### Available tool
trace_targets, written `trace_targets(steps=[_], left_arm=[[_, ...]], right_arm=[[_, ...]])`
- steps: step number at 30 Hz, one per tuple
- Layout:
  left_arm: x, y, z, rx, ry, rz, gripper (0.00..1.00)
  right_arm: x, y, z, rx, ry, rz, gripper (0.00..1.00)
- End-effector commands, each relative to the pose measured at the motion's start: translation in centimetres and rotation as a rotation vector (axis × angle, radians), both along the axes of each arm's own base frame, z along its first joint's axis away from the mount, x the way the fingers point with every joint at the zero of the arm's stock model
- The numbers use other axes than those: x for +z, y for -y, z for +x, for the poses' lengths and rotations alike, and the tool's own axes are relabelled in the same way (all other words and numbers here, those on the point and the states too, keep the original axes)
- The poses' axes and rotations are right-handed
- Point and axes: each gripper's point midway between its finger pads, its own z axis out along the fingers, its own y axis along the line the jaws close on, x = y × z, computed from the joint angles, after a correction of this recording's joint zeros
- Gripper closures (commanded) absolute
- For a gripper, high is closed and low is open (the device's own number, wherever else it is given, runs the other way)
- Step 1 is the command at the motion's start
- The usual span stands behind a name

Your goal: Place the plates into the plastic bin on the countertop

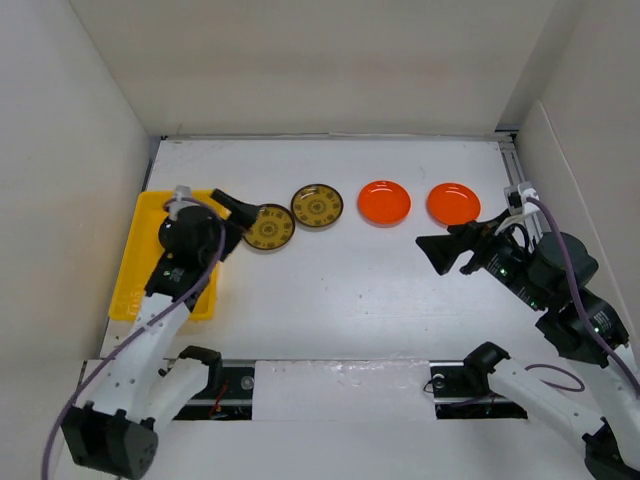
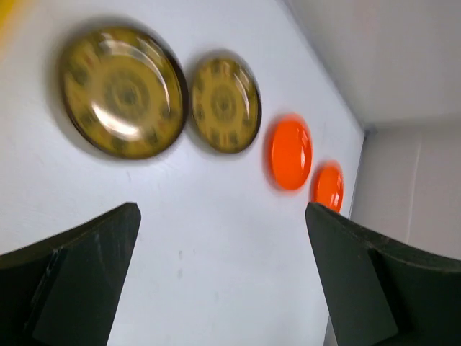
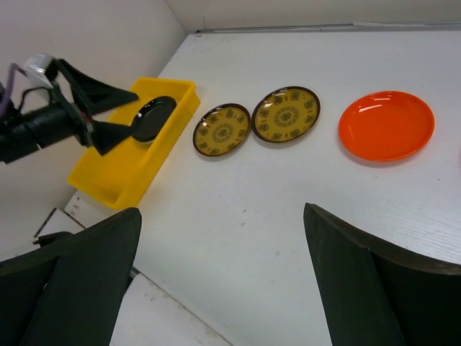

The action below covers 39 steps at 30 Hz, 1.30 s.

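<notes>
Brown-gold plate just ahead of the spread left jaws

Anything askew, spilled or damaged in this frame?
Nothing is spilled or broken. On the white countertop, two brown-gold patterned plates and two orange plates lie flat in a row. The black round plate in the yellow plastic bin seems to sit slightly tilted rather than flat, though that is hard to confirm.

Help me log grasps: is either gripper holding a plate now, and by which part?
Nothing is held. The left gripper and right gripper both stand open and empty; the black plate lies in the yellow bin.
</notes>
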Motion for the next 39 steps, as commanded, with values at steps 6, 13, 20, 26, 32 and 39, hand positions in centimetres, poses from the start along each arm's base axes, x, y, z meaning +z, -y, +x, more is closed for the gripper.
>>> trace_targets(steps=[6,13,20,26,32,39], left_arm=[[-9.5,11.0,-1.7,0.063,-0.245,-0.054,0.00],[-13.0,8.9,0.7,0.310,-0.312,-0.054,0.00],[-15.2,5.9,2.8,0.495,-0.342,-0.055,0.00],[-18.1,4.7,2.9,0.554,-0.423,-0.071,0.05],[-19.4,4.9,2.9,0.576,-0.448,-0.080,0.24],[-20.9,4.2,2.9,0.617,-0.482,-0.085,0.60]], right_arm=[[1.5,-0.8,0.4,0.012,0.035,0.064,0.00],[1.7,-0.5,-0.4,0.023,0.029,0.072,0.00],[1.8,-0.5,-1.1,0.044,0.041,0.071,0.00],[2.6,0.1,-1.7,0.045,0.063,0.061,0.00],[2.5,0.4,-1.9,0.037,0.071,0.054,0.00],[3.2,0.7,-2.3,0.037,0.085,0.064,0.00]])
